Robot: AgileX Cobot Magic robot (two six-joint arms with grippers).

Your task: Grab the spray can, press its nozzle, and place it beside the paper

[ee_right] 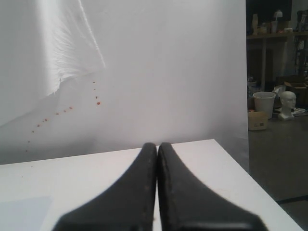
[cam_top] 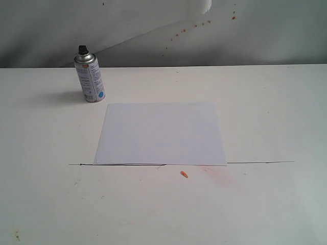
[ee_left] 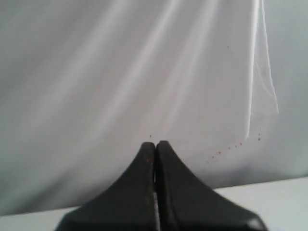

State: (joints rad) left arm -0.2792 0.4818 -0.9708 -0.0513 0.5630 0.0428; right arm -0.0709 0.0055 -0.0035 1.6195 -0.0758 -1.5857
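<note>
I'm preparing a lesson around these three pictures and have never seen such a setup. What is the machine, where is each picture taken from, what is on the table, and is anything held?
It is a robot with two arms, each ending in a gripper. The wide picture comes from a camera off the arms; it shows only the white table, no arm. On it a spray can with a black nozzle stands upright, apart from a flat white paper. A small orange fleck lies by the paper's nearer edge. The other two pictures come from cameras on the wrists: the dark shapes are the left gripper and the right gripper, each shut and holding nothing.
</note>
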